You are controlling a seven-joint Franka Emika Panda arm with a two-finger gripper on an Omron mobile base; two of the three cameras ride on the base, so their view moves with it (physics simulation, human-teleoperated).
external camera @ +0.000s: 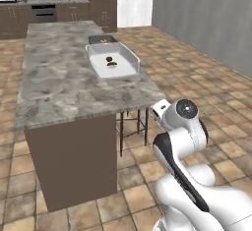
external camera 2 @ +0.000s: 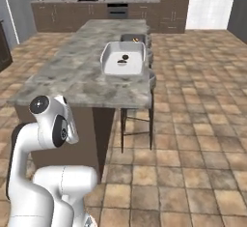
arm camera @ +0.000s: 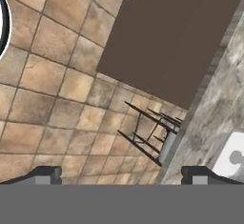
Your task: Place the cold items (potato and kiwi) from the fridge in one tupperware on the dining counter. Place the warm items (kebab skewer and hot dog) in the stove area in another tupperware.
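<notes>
On the dining counter, white tupperware (two dark items inside), jaws spread wide.

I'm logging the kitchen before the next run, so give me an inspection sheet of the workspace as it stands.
Surface: grey marble dining counter, long island on a brown base.
Job's things: white tupperware near the counter's right edge, two small dark items inside, too small to identify; dark tupperware just behind it, something small inside.
Clutter: nothing seen on the rest of the counter.
Grippers: gripper open and empty, in the hand view over the floor beside the counter end.
Cables: nothing seen.
Surroundings: stools under the counter's right side, tiled floor, dark cabinets along the back wall.
</notes>
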